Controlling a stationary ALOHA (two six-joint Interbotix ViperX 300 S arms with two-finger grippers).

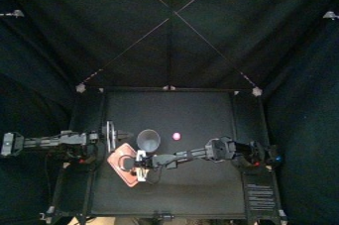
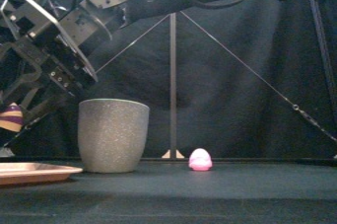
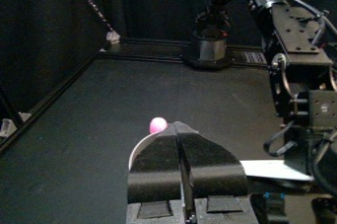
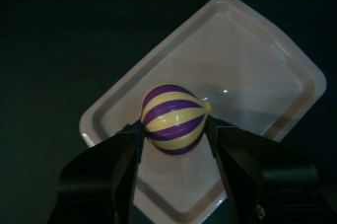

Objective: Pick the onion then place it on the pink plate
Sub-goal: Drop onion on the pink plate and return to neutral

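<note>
Above the flat pink plastic tray [image 4: 270, 65], the right hand [image 4: 176, 134] pinches the purple-and-yellow striped toy onion [image 4: 174, 117] across its middle; light, smooth and round, it may slip.

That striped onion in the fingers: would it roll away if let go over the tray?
Probably somewhat. The onion looks round and smooth, so it may roll, though the raised rim of the pink tray might stop it. It seems stiff, showing no squashing between the fingers.
</note>
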